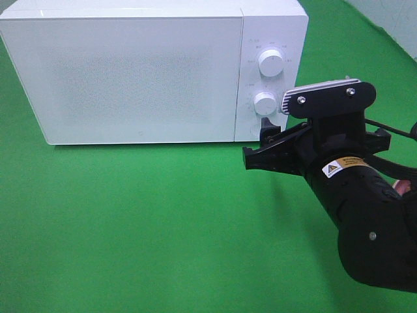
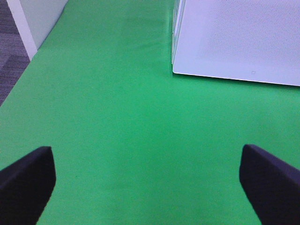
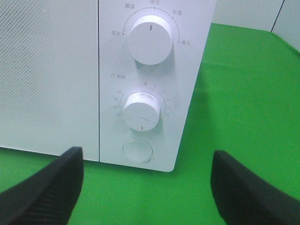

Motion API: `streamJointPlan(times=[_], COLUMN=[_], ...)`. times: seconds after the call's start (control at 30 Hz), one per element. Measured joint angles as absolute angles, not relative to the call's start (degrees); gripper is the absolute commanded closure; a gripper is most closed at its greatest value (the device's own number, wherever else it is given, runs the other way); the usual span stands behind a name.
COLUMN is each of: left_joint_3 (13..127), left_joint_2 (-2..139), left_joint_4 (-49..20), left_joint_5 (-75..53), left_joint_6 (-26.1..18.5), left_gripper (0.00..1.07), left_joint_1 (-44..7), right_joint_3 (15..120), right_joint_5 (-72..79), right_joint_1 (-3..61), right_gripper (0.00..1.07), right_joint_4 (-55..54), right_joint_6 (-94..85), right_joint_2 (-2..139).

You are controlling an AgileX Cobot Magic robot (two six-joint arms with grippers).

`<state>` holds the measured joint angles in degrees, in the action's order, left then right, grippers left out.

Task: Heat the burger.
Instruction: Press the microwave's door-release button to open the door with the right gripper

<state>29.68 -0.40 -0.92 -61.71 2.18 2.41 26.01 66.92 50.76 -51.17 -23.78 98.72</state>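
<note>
No burger shows in any view. The white microwave [image 1: 130, 72] stands at the back with its door shut. My right gripper [image 1: 259, 142] is open just in front of the control panel, level with the lower knob [image 1: 265, 103]. In the right wrist view that gripper [image 3: 147, 187] has nothing between its fingers, and ahead of it are the upper knob [image 3: 151, 39], the lower knob [image 3: 141, 111] and a round button [image 3: 137, 151]. My left gripper [image 2: 147, 183] is open over bare green cloth, short of the microwave's corner [image 2: 174, 68].
Green cloth [image 1: 130, 228] covers the table in front of the microwave. The left wrist view shows a white panel [image 2: 37, 18] and grey floor [image 2: 9, 51] past the cloth's edge. The right arm's black body [image 1: 365, 222] fills the lower right of the exterior view.
</note>
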Motion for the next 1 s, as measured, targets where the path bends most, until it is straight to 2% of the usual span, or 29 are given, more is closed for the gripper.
streamJointPlan(times=[0.33, 0.47, 0.63, 0.9, 1.0], left_joint_3=[29.7, 29.7, 29.7, 29.7, 29.7], left_joint_2=[-0.4, -0.4, -0.4, -0.4, -0.4], left_joint_4=[-0.9, -0.9, -0.9, -0.9, -0.9], left_joint_5=[-61.7, -61.7, -61.7, -61.7, -61.7], left_joint_6=[2.2, 2.2, 2.2, 2.2, 2.2], left_gripper=[0.07, 0.07, 0.07, 0.07, 0.07], left_joint_1=[2.4, 2.4, 2.4, 2.4, 2.4], right_joint_3=[26.2, 26.2, 26.2, 26.2, 26.2], right_joint_5=[67.6, 67.6, 67.6, 67.2, 66.8], right_joint_1=[50.8, 50.8, 50.8, 50.8, 50.8], right_gripper=[0.34, 0.35, 0.36, 0.50, 0.55], right_joint_4=[-51.6, -51.7, -51.8, -51.8, -51.8], right_joint_6=[-22.2, -10.4, -3.7, 21.7, 25.7], right_joint_2=[98.8, 98.8, 98.8, 98.8, 98.8])
